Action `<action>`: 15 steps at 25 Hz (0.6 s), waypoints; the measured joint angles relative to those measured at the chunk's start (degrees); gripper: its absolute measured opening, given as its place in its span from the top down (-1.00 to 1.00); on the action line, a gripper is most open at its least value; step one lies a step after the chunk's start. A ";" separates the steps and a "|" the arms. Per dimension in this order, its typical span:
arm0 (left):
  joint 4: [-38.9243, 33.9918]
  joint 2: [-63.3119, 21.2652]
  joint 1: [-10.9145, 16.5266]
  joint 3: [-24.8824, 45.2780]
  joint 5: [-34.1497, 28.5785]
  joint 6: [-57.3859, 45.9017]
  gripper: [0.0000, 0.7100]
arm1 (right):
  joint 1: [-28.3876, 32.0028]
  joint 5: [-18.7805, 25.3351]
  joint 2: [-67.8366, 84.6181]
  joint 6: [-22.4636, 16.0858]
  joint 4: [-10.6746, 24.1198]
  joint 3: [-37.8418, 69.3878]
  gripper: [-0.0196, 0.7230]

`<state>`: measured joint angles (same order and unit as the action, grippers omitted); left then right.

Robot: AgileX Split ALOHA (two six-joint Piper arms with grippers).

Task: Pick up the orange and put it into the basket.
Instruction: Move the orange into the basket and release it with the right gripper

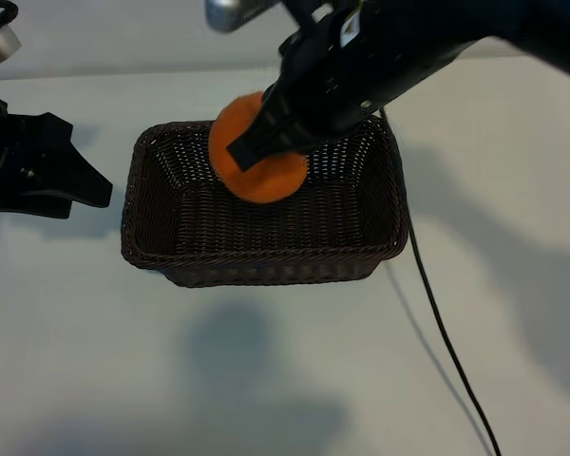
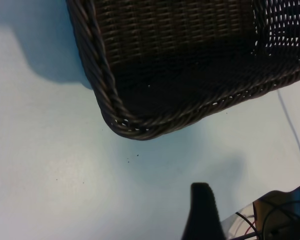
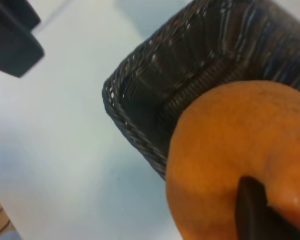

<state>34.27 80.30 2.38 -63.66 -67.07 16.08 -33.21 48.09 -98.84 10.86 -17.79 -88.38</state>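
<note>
Stretching wide under everything is the pale table (image 1: 95,361), and sitting on it, centre stage, the dark brown woven basket (image 1: 180,214), its braided rim partly hidden at the back. From the left wrist view one rounded corner of the basket (image 2: 140,130) fills the upper right of the picture; from the right wrist view another corner (image 3: 135,125) shows below the fruit.

Reaching in from the upper right comes the right arm (image 1: 408,47), big and black, and its right pincer (image 1: 266,142) is clamped on the orange (image 1: 256,176). That orange hangs above the basket's far half, over the opening; it does not touch the basket floor. Up close, the orange (image 3: 230,150) bulges large with a dark fingertip (image 3: 255,210) pressed against its skin.

Over at the left edge, the left pincer (image 1: 76,180) is parked high above the table, jaws apart, gripping nothing, well clear of the basket's left wall.

A thin black cable (image 1: 442,332) trails across the table to the basket's right.
</note>
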 joint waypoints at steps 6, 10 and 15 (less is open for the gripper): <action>0.00 0.00 0.00 0.00 0.00 0.00 -0.53 | 0.00 -1.97 -3.84 0.33 1.46 0.00 0.82; 0.04 0.00 0.00 0.00 -0.06 0.00 -0.53 | 0.00 -4.94 -6.12 0.37 2.05 0.00 0.82; 0.04 0.00 0.00 0.00 -0.06 0.00 -0.53 | 0.00 -7.55 -8.56 0.37 4.86 0.00 0.82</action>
<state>34.31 80.30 2.38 -63.66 -67.13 16.08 -33.21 40.54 -107.40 11.23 -12.92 -88.38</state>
